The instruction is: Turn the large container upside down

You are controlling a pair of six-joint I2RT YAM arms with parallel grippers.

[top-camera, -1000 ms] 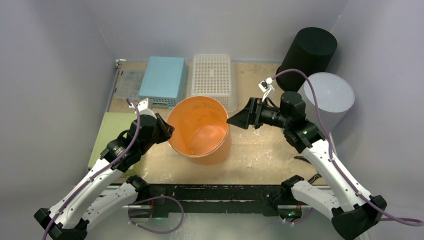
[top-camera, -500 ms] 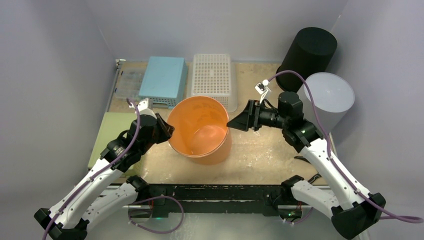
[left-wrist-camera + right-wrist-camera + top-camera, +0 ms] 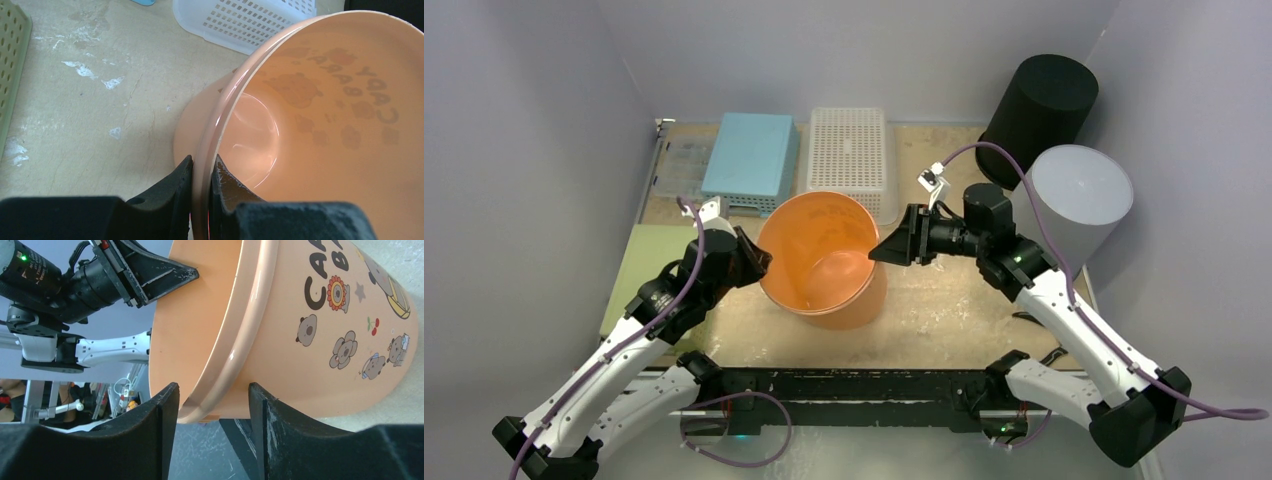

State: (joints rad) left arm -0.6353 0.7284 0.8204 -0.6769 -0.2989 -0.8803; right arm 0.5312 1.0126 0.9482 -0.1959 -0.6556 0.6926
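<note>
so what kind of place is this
Probably a robot lab test cell: a worn table boxed in by plain grey walls, left arm and right arm bolted at its near edge, and plastic props like the orange bucket.

Blue box (image 3: 749, 153) and white basket (image 3: 849, 160) lie beyond the left claw (image 3: 764, 262), green tray (image 3: 637, 255) beside it. Black cylinder (image 3: 1039, 103) and grey cylinder (image 3: 1081, 195) stand behind the right claw (image 3: 877, 252).

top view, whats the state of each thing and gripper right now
orange bucket: mouth up, not yet turned over
left gripper: shut on the bucket's rim
right gripper: open, one finger either side of the rim
white basket: looks bottom up
blue basket: looks bottom up
black cylinder: standing on end
grey cylinder: standing on end
</note>
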